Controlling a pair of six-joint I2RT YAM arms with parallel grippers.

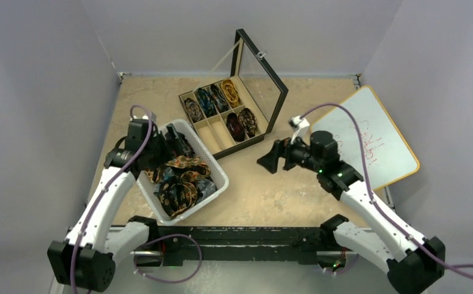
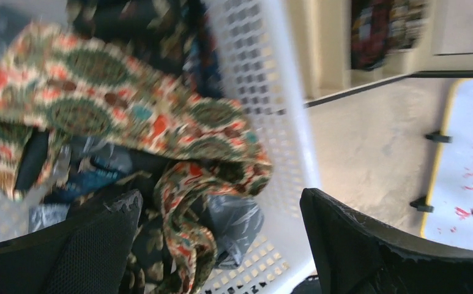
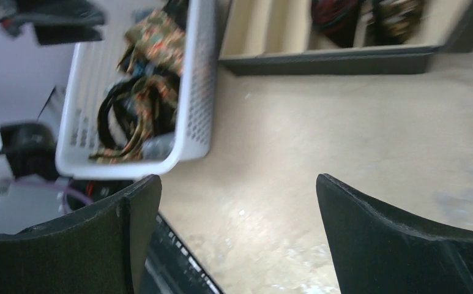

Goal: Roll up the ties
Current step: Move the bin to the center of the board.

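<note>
Several loose patterned ties [image 1: 182,180] lie heaped in a white perforated basket [image 1: 219,174] at centre left. A tan-orange floral tie [image 2: 117,98] tops the heap, over dark and grey-blue ones. My left gripper [image 1: 175,139] hovers open over the basket's far end, its fingers [image 2: 99,239] spread above the ties [image 2: 185,208] and holding nothing. Rolled ties [image 1: 212,99] sit in the compartments of a black box [image 1: 270,125] with its lid up. My right gripper [image 1: 270,160] is open above bare table, right of the basket [image 3: 200,92], with nothing between its fingers [image 3: 374,239].
A whiteboard [image 1: 368,138] with red scribbles and a yellow rim lies at the right. Grey walls enclose the tan table [image 1: 264,190] on three sides. A black rail [image 1: 234,242] with the arm bases runs along the near edge.
</note>
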